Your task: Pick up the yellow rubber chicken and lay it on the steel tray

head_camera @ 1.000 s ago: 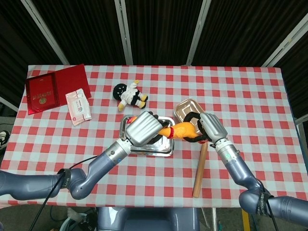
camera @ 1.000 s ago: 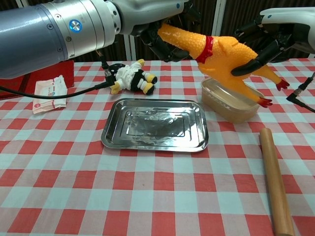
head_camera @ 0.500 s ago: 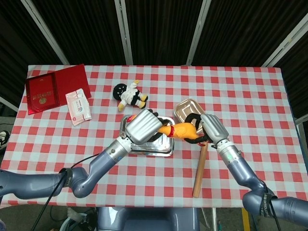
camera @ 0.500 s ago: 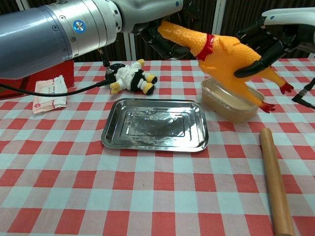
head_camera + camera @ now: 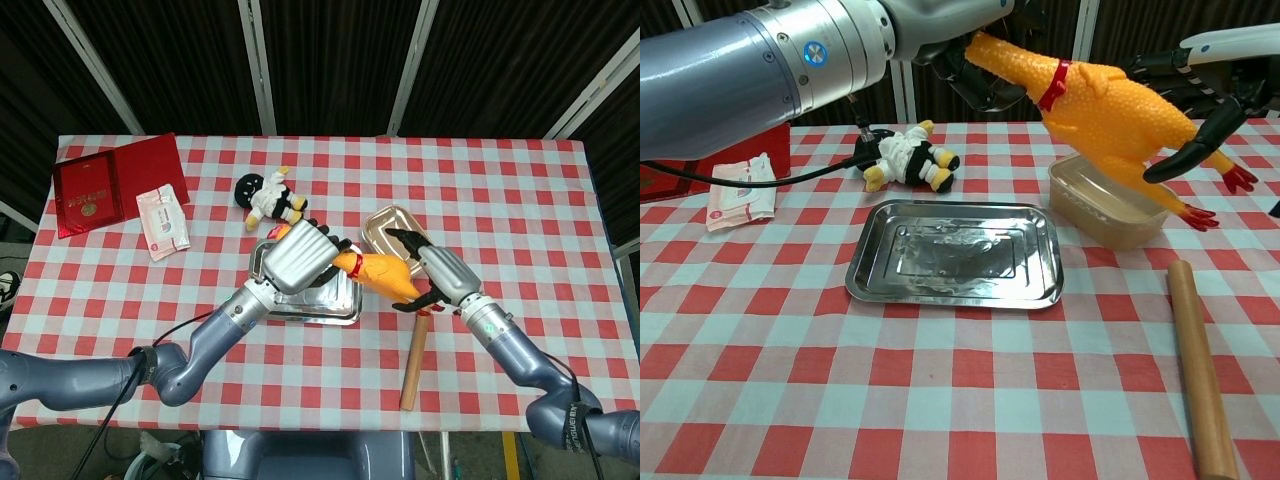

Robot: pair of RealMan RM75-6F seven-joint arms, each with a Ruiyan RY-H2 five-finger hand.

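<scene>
The yellow rubber chicken (image 5: 380, 270) (image 5: 1110, 110) hangs in the air above the right end of the steel tray (image 5: 338, 310) (image 5: 855, 285) and the beige tub. My left hand (image 5: 300, 258) (image 5: 975, 80) grips its head and neck. My right hand (image 5: 437, 275) (image 5: 1220, 65) is at the chicken's tail end, fingers spread wide above and below the body; one finger reaches under by the legs. The tray lies flat with nothing in it.
A beige tub (image 5: 385, 225) (image 5: 1105, 215) stands just right of the tray. A wooden rolling pin (image 5: 415, 350) (image 5: 1195, 370) lies front right. A plush toy (image 5: 268, 198) (image 5: 905, 155) lies behind the tray. A tissue pack (image 5: 163, 222) and red folder (image 5: 105, 185) sit far left.
My right hand's fingers have spread off the chicken's body. The left hand still holds the neck; the chicken sits slightly higher.
</scene>
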